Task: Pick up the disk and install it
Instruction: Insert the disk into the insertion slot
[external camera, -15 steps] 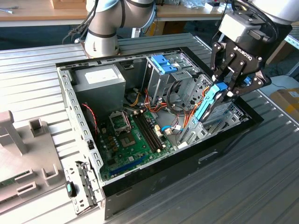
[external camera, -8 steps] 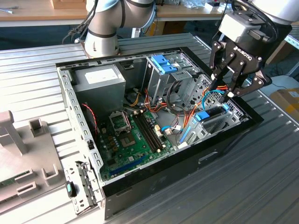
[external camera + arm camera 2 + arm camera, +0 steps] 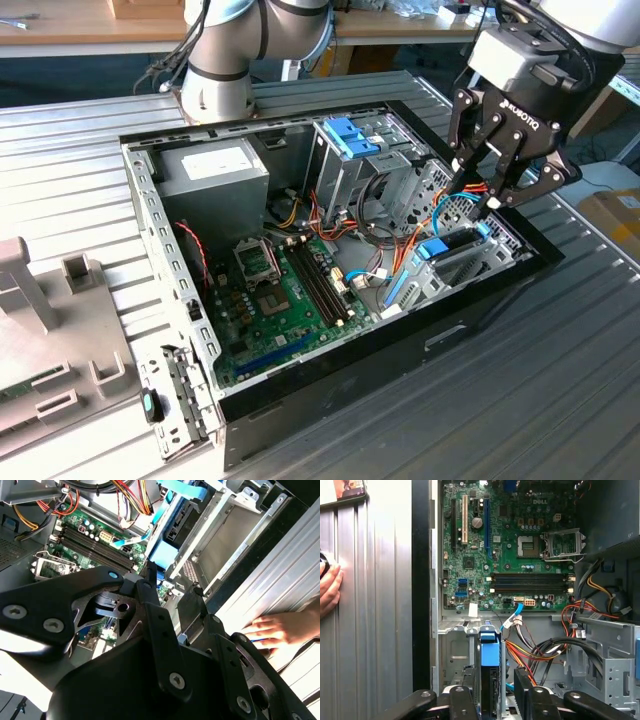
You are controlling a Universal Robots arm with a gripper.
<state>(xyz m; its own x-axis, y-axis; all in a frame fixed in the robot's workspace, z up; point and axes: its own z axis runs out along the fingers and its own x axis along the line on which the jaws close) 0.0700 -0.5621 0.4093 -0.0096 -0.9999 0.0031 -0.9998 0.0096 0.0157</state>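
Observation:
The disk [image 3: 445, 247] sits on edge in the drive bay at the exterior view's right end of the open computer case [image 3: 480, 310], its light-blue rail frame facing up. In the first wrist view the disk [image 3: 490, 665] stands between my fingers [image 3: 526, 692], with a gap on one side where cables show. My gripper [image 3: 488, 200] hovers just above the disk, open and holding nothing. In the second wrist view the gripper [image 3: 172, 587] points at the disk [image 3: 180, 525] in the bay.
Inside the case lie the motherboard [image 3: 285, 290], a grey power-supply box [image 3: 215, 175], a blue-tabbed drive cage [image 3: 350, 140] and orange and black cables [image 3: 540, 655]. A person's hand [image 3: 280, 627] rests on the ribbed table beside the case. A grey fixture [image 3: 40, 330] stands at the exterior view's left.

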